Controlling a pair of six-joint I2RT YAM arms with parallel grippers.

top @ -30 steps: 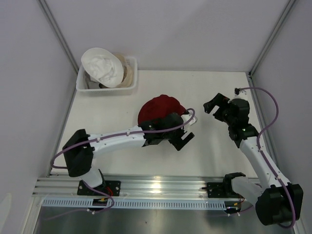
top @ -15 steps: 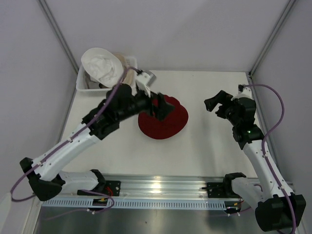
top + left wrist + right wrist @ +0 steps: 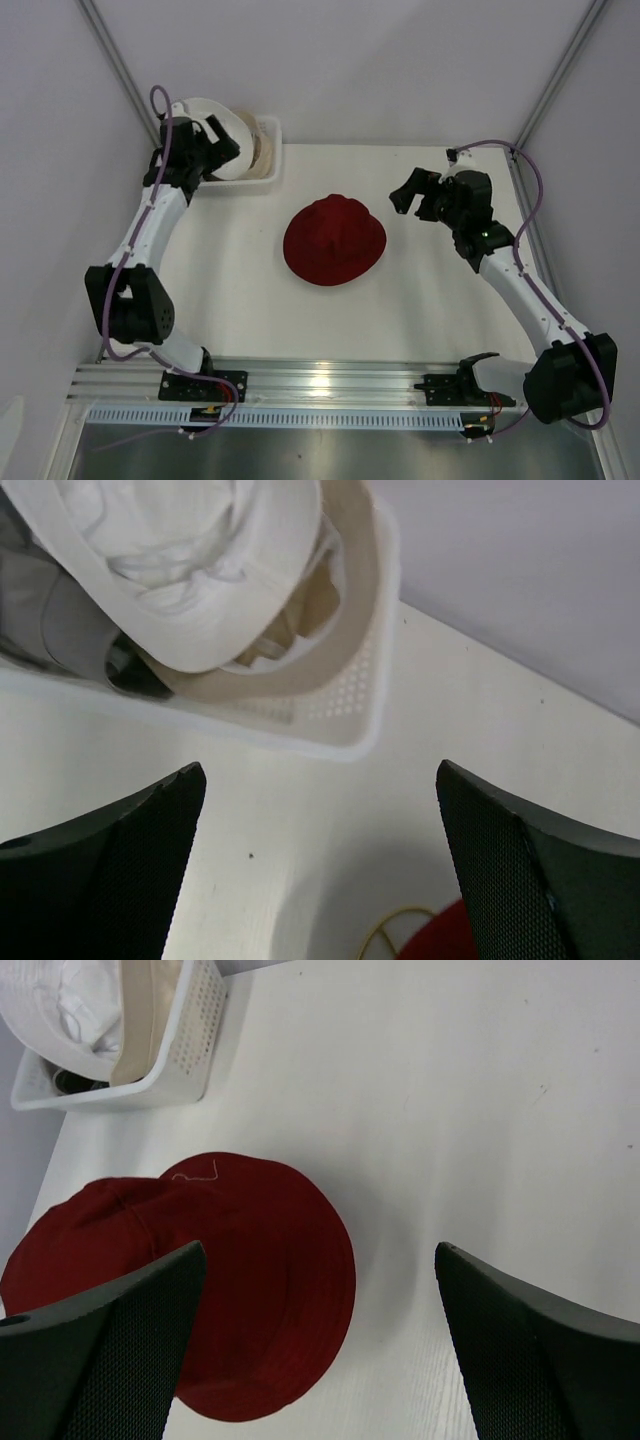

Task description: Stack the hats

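1. The white mesh basket point(image 3: 268, 172) stands at the far left corner of the counter point(image 3: 250, 290). Every place below is told from it.
2. The white hat point(image 3: 200, 570) lies uppermost in the basket. It is crumpled, and its broad brim overhangs the basket's rim at the left end.
3. The beige hat point(image 3: 335, 620) is also in the basket, beneath the white hat. It is pressed against the basket's right end wall, and only an arc of its brim shows.
4. The grey hat point(image 3: 50, 630) is in the basket too, at its left end, mostly covered by the white hat.
5. The dark red hat point(image 3: 334, 241) lies on the counter outside the basket, well apart from it, off toward the basket's near right. Its crown is up and its round brim is spread flat. A pale thread point(image 3: 195, 1172) lies on the side of the crown that faces the basket.
6. The left gripper point(image 3: 205, 150) hangs above the basket's left half, over the white hat. Its jaws are spread wide with nothing between them. In the wrist view its fingers point(image 3: 130, 870) frame the bare counter along the basket's near wall.
7. The right gripper point(image 3: 412, 197) is well apart from the basket, far off to its right and beyond the dark red hat. It points back toward the basket. Its jaws are also spread wide and hold nothing.
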